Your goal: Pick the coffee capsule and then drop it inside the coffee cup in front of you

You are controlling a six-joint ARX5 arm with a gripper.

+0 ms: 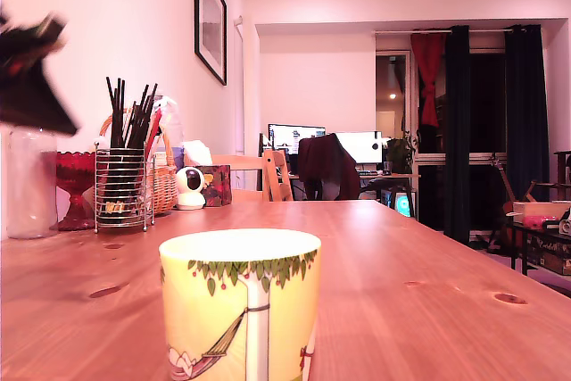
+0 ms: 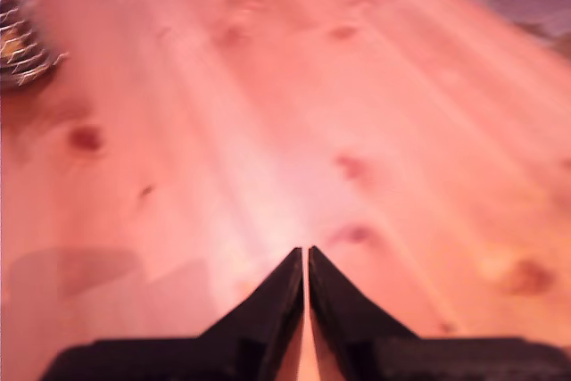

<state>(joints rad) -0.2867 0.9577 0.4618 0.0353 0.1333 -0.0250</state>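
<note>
While the coffee cup stands in the lower centre of the exterior frame, close to the camera on the wooden worktop, the end effector appears in the wrist view as two dark tapered fingers brought together with only a thin slit between them, clenched with nothing visible in their grip. The cup is pale yellow, with a band of green leaves and red berries at its rim, a white trunk and a hammock drawing. In the upper left of the exterior frame a blurred dark shape hangs above the worktop; it may be part of the arm, though the blur prevents certainty. Below it stands a clear glass jar, then a red glass vessel, a wire holder of dark sticks, a wicker basket and a small white round camera. No coffee capsule can be identified in either view. The wrist view shows bare knotted wood under the fingers.
</note>
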